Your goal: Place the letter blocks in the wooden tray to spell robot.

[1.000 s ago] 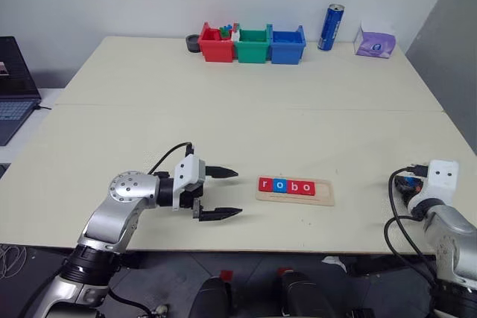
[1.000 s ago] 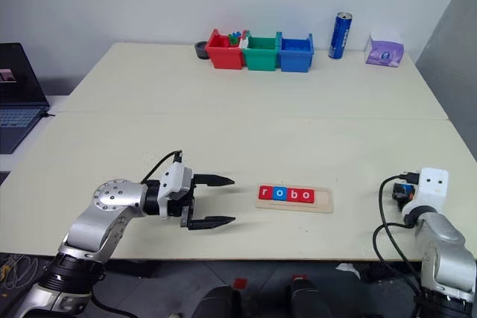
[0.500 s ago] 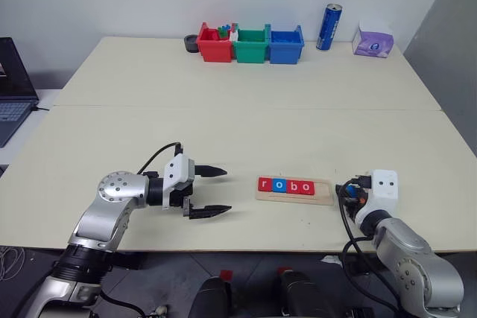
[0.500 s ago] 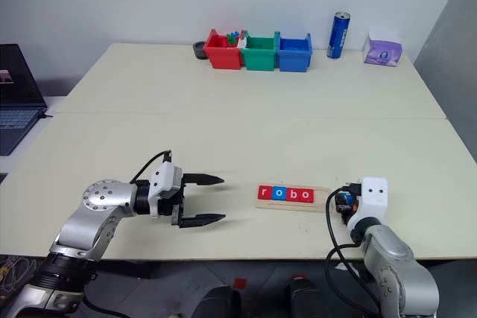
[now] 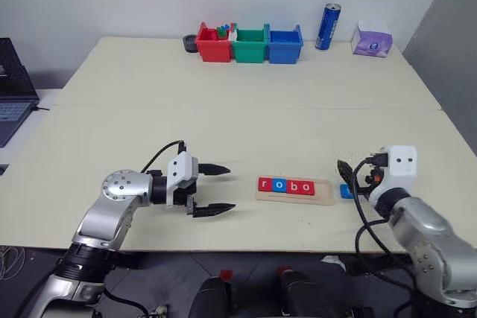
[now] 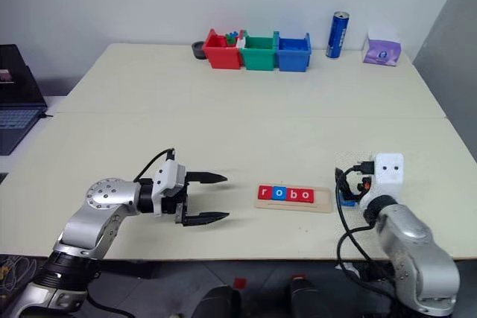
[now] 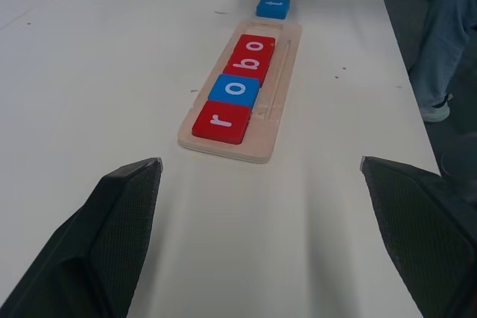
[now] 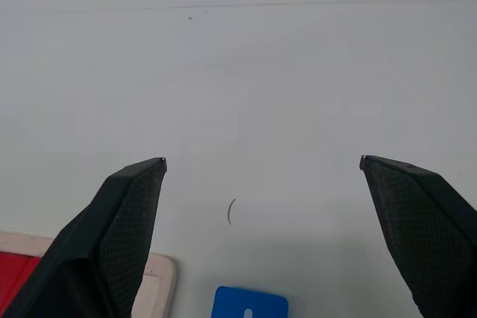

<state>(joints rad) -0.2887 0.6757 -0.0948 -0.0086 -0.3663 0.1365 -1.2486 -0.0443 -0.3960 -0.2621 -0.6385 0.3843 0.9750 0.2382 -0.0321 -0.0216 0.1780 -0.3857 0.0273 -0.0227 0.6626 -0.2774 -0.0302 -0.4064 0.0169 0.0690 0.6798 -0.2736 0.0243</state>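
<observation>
Top centre: red bin (image 5: 214, 45), green bin (image 5: 251, 44), blue bin (image 5: 286, 44) in a row; blue can (image 5: 329, 27) and purple tissue pack (image 5: 374, 41) rightward; laptop (image 5: 15, 87) far left.

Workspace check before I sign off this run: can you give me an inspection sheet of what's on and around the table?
Surface: pale table, seam across it.
Job's things: wooden tray holds four tiles reading r, o, b, o; blue tile lies on the table off its right end.
Clutter: red, green and blue bins, blue can, purple tissue pack at the far edge.
Grippers: left gripper open, left of the tray; right gripper open above the blue tile.
Cables: black wires at both wrists.
Surroundings: laptop at left.
</observation>
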